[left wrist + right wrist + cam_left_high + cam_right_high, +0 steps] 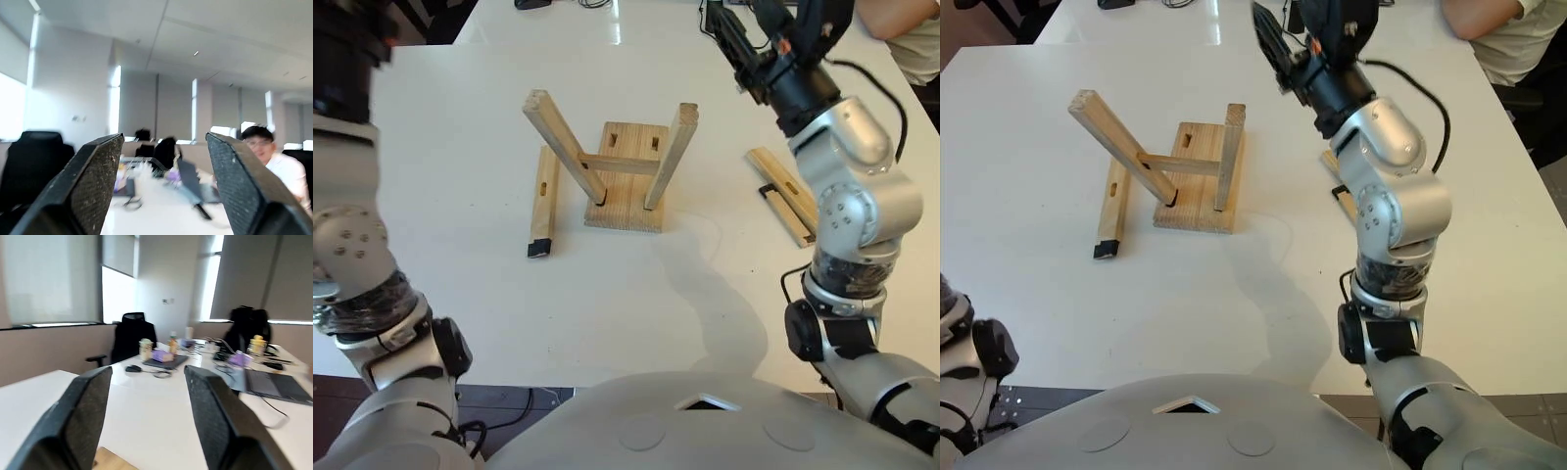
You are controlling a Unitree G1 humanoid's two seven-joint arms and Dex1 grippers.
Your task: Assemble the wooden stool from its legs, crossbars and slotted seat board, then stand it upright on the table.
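The slotted seat board [625, 208] lies flat near the middle of the white table [450, 108]. Two legs stand in it. The left leg [563, 142] leans well outward to the robot's left, and the right leg [672, 155] stands nearly upright. A crossbar [619, 164] runs between them about halfway up. The two slots on the far part of the board are bare.

A third leg [543, 201] lies flat on the table just beside the board's left edge, with a black cap at its near end. A fourth leg [773, 172] lies on the table well off to the right, partly hidden behind the right arm.

The right gripper [146, 369] is held high over the far right of the table, apart from every wooden piece. Its fingers [215, 423] are spread and hold nothing. The left gripper [164, 139] is raised and points out into the room. Its fingers [95, 183] are also spread wide, with nothing between them.
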